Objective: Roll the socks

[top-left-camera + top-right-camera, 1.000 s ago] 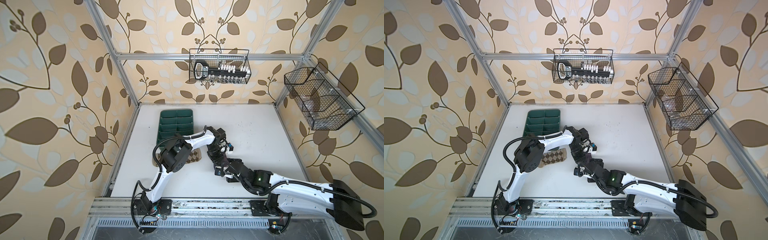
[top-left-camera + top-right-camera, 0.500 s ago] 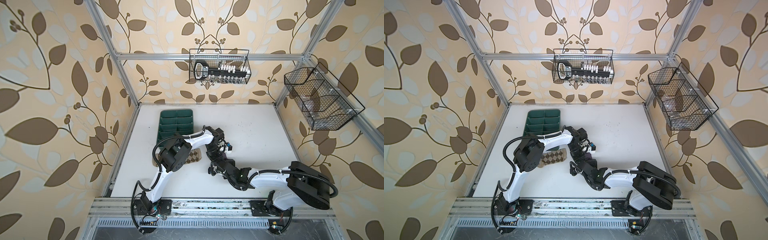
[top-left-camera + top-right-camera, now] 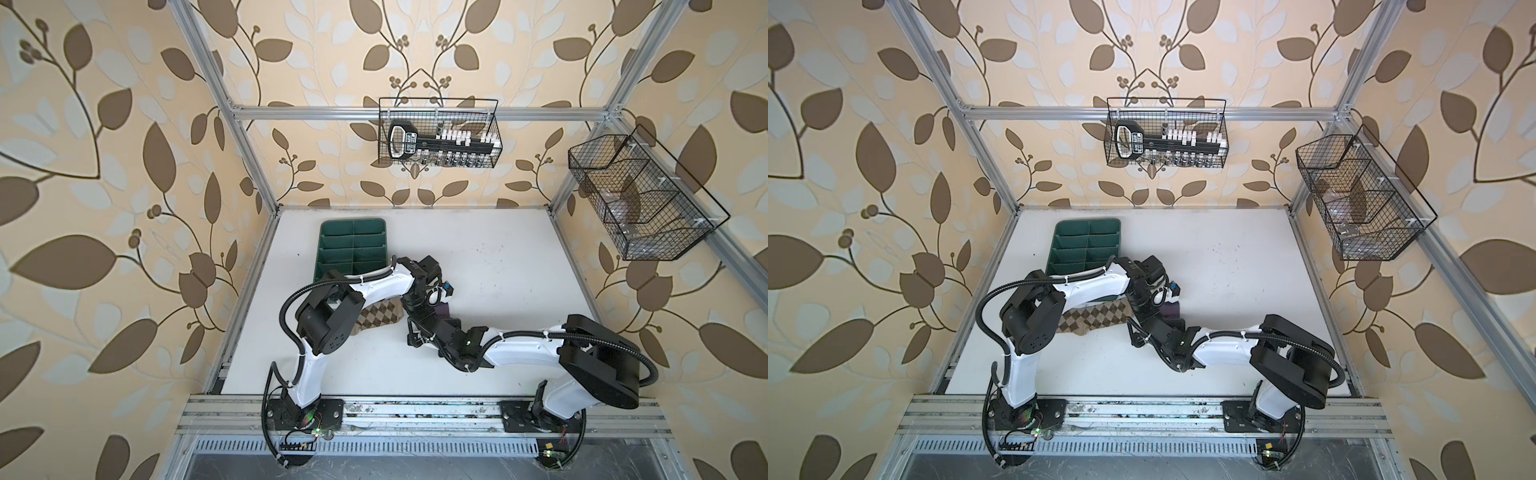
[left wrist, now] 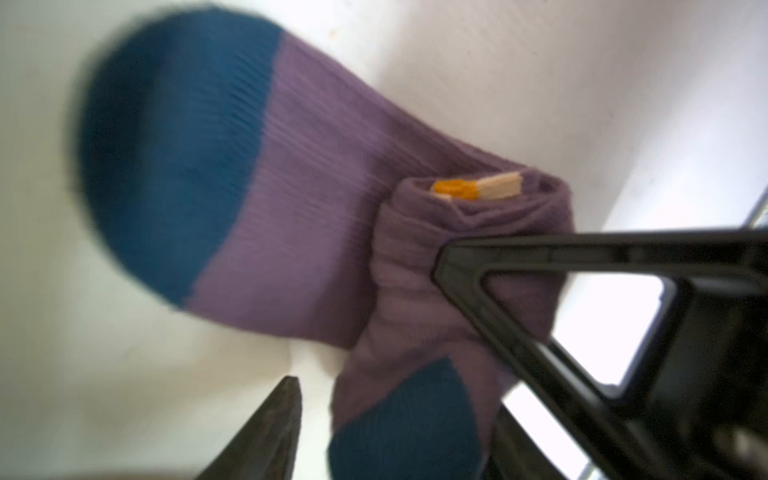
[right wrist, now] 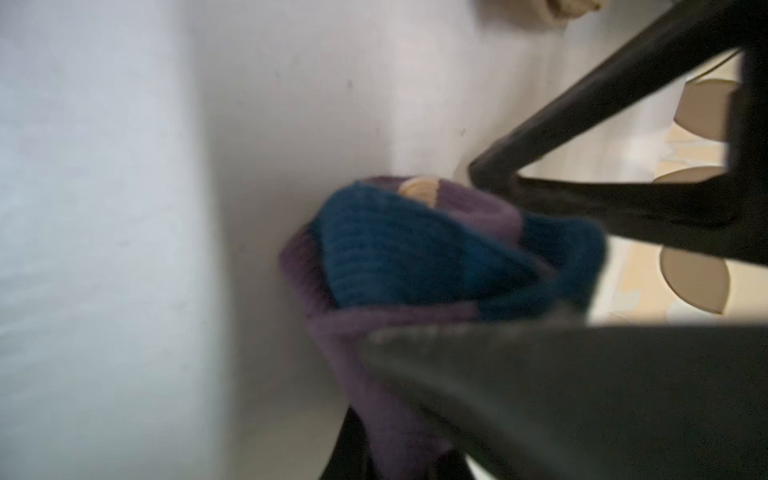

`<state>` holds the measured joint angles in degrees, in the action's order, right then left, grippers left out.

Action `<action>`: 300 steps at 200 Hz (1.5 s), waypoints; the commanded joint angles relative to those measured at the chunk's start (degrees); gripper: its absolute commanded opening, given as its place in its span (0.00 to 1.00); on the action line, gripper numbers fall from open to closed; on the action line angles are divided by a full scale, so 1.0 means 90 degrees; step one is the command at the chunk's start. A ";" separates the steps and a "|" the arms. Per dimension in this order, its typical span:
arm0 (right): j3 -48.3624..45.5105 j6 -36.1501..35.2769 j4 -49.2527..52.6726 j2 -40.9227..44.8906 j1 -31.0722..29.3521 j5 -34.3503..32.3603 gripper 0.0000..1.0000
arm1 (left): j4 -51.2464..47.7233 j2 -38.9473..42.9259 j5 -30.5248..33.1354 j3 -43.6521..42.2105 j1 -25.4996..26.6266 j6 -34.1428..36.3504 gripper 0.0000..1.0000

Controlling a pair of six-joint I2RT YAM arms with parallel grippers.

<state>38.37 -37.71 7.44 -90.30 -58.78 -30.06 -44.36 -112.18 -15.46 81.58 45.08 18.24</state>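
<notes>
The purple sock lies partly rolled on the white table, its navy toe flat and a small orange patch showing at the end of the roll. My left gripper is open, its fingers standing apart on either side of the sock's navy heel. My right gripper is shut on the purple sock, pinching fabric at the roll. In both top views the two grippers meet over this sock. The tan argyle sock lies flat just to the left, partly under the left arm.
A green divided tray sits behind the socks at the table's left. A wire basket with tools hangs on the back wall. Another wire basket hangs on the right wall. Both arms cross the table's middle.
My right gripper slid left to the rolled end and shut on the purple sock, its arm folding back. My left gripper let go and opened, moving a little to the left.
</notes>
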 commanded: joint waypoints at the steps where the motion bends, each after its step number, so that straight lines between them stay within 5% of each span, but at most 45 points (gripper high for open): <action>1: 0.0031 0.0648 0.1310 -0.0300 0.0177 0.1721 0.00 | 0.0093 0.0980 0.0876 -0.0279 0.0226 0.0074 0.68; 26: 0.0362 0.0993 0.2030 -0.0342 0.0381 0.2370 0.00 | 0.0613 0.1829 0.1914 -0.0738 0.0216 -0.0176 0.70; 67: 0.0805 0.1336 0.2891 -0.0677 0.0884 0.3396 0.00 | 0.1527 0.3634 0.4933 -0.1584 0.0216 -0.0405 0.71; 94: 0.1114 0.1367 0.3267 -0.0925 0.1187 0.4098 0.00 | 0.2099 0.5159 0.5820 -0.2215 0.0216 -0.0161 0.79; 118: 0.1402 0.1455 0.3650 -0.1125 0.1528 0.4709 0.00 | 0.2159 0.6534 0.5619 -0.2636 0.0216 0.0078 0.79; 162: 0.1934 0.1315 0.4075 -0.1616 0.2148 0.5705 0.00 | 0.1651 0.7928 0.3400 -0.3091 0.0250 0.0832 0.78; 190: 0.2438 0.1155 0.4394 -0.2289 0.2523 0.5664 0.00 | 0.1555 0.7352 0.3430 -0.3169 0.0729 0.1390 0.78; 232: 0.2742 0.0948 0.4495 -0.2923 0.2877 0.5603 0.00 | 0.2825 0.5277 0.5567 -0.4140 0.2963 0.3378 0.84; 300: 0.2858 0.0890 0.4583 -0.3083 0.2967 0.5872 0.00 | 0.5570 0.2509 0.5950 -0.3956 0.2947 0.3924 0.85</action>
<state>68.93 -28.18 45.06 -110.02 -30.87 28.80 -6.96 -85.82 34.63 44.56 72.90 49.50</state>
